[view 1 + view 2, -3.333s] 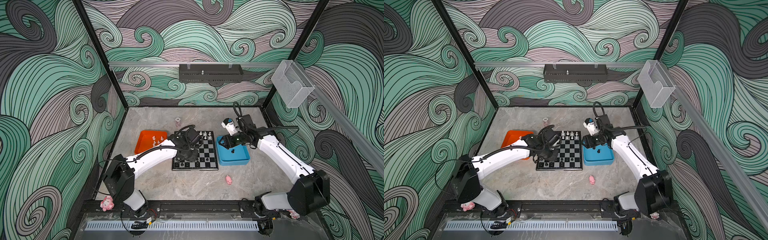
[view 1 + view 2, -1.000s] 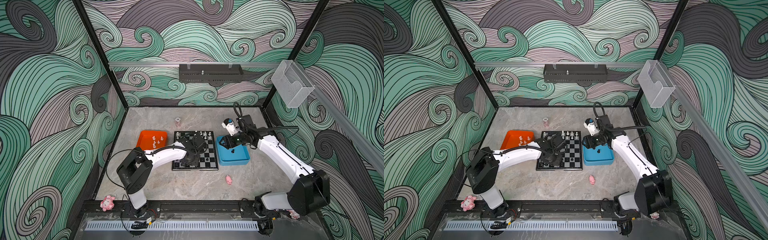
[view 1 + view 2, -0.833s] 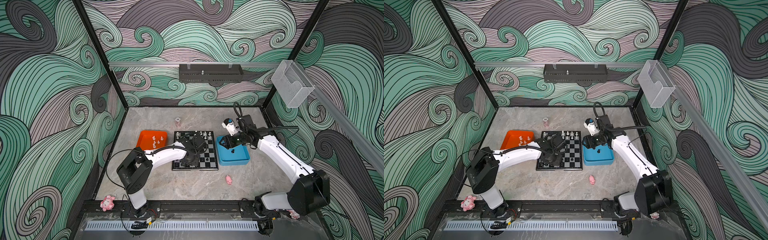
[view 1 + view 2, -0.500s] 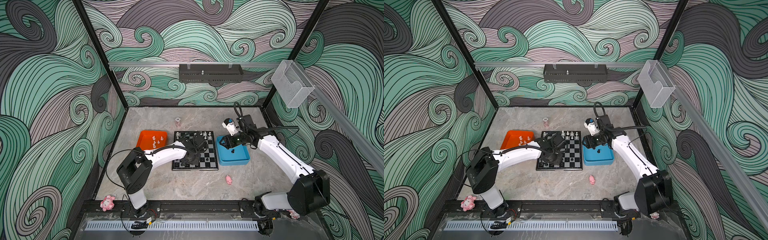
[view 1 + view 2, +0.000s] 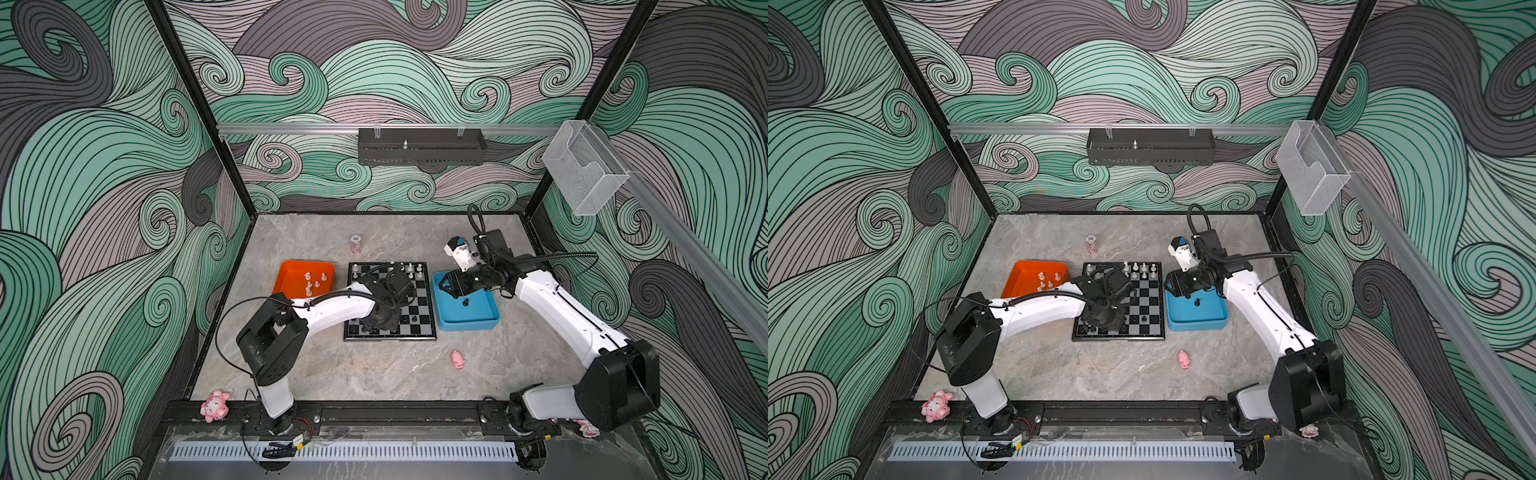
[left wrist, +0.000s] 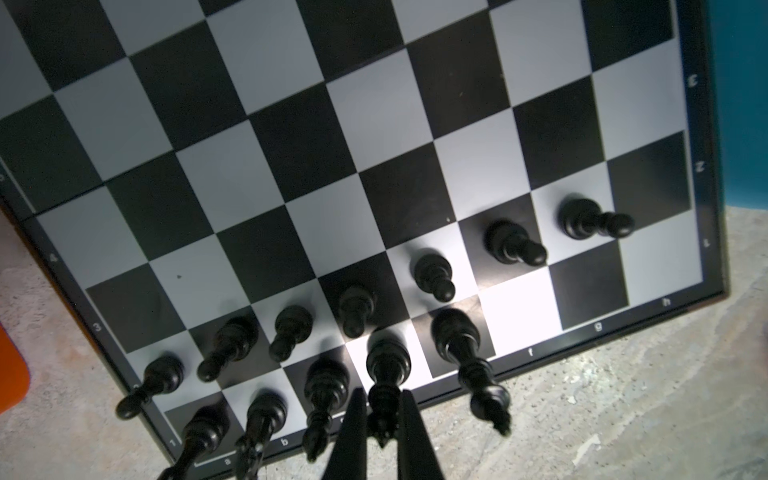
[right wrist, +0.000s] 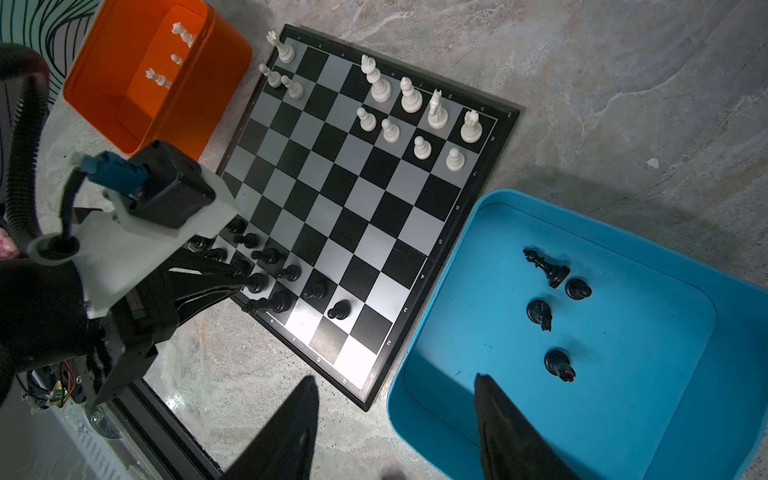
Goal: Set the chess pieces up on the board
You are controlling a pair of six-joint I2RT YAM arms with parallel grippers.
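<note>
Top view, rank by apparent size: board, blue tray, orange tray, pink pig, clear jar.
In a top view, largest to smallest:
1. board
2. blue tray
3. orange tray, which sits a bit farther back
4. pink pig and clear jar: both tiny and look alike. The jar is farther from the camera, so they are not ranked.

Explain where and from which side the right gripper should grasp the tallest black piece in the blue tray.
Grip the tallest black piece by its slim stem, between crown and base, coming straight down with the right gripper turned across its length. It appears to lie on its side, and a smaller piece sits beside its base.
</note>
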